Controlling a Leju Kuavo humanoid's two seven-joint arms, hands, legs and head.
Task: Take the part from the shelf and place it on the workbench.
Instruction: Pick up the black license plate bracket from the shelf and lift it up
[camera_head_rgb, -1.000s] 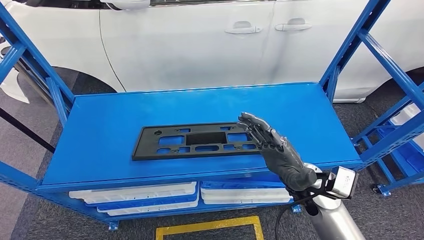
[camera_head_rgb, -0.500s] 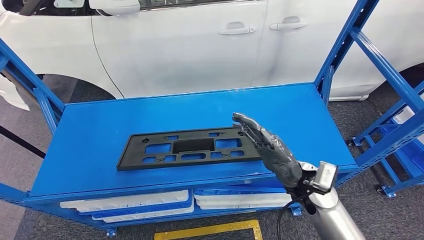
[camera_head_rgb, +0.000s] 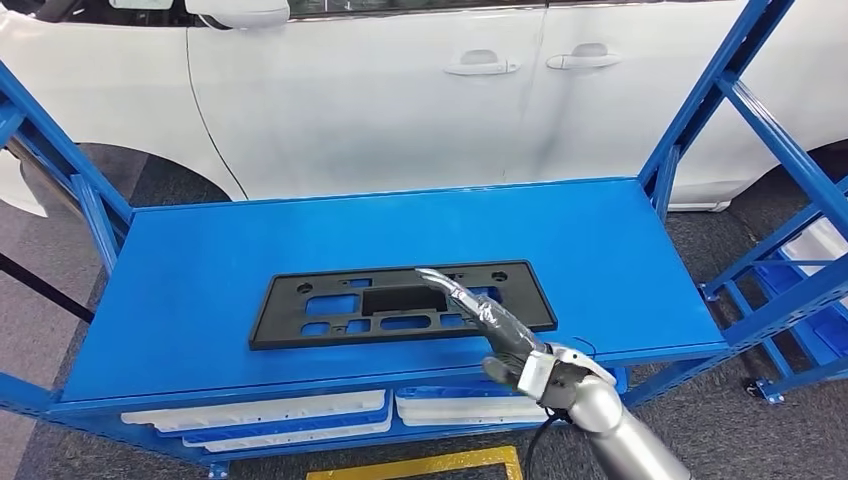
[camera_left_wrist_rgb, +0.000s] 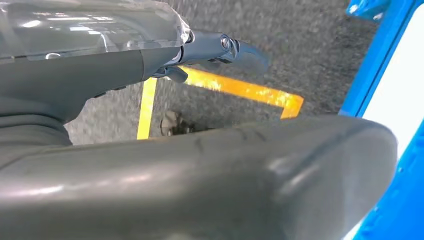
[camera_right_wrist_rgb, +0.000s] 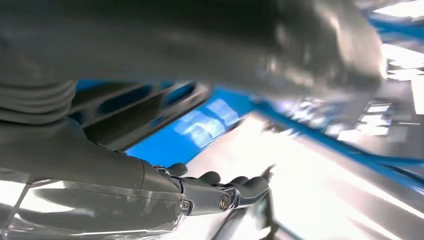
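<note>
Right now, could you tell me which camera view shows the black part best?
The head view: the whole black part lies flat on the blue shelf. The right wrist view catches a blurred stretch of it.

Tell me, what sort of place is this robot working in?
Most likely a car factory or workshop. A white car stands just behind a blue steel shelf, a black plastic car part lies on the shelf, white parts are stacked beneath, and yellow tape marks the floor.

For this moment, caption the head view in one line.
Right hand reaches over the black part lying flat on the blue shelf, white car behind.
</note>
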